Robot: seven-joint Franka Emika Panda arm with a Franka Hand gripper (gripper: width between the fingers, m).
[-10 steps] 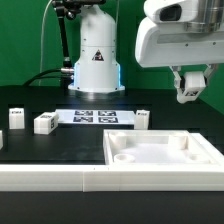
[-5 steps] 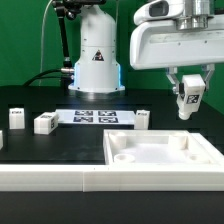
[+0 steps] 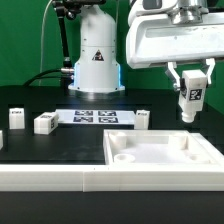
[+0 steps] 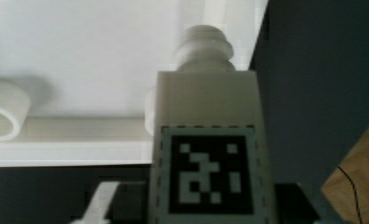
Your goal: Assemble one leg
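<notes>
My gripper (image 3: pixel 190 88) is shut on a white leg (image 3: pixel 191 100) with a black-and-white tag on its face. It holds the leg upright in the air above the far right part of the large white tray-like piece (image 3: pixel 160 153). In the wrist view the leg (image 4: pixel 207 120) fills the middle, its round peg end pointing at the tray's rim (image 4: pixel 74 130). Other legs lie on the black table: one (image 3: pixel 45 123) at the exterior view's left, one (image 3: pixel 16 119) further left, one (image 3: pixel 142 118) behind the tray.
The marker board (image 3: pixel 95 117) lies flat at the table's middle back. The arm's white base (image 3: pixel 96 55) stands behind it. A white bar (image 3: pixel 50 180) runs along the table's front edge. A round socket post (image 4: pixel 7 108) stands inside the tray.
The gripper has stayed in about the same place with the leg in it. The held leg has turned from tilted to nearly upright.
</notes>
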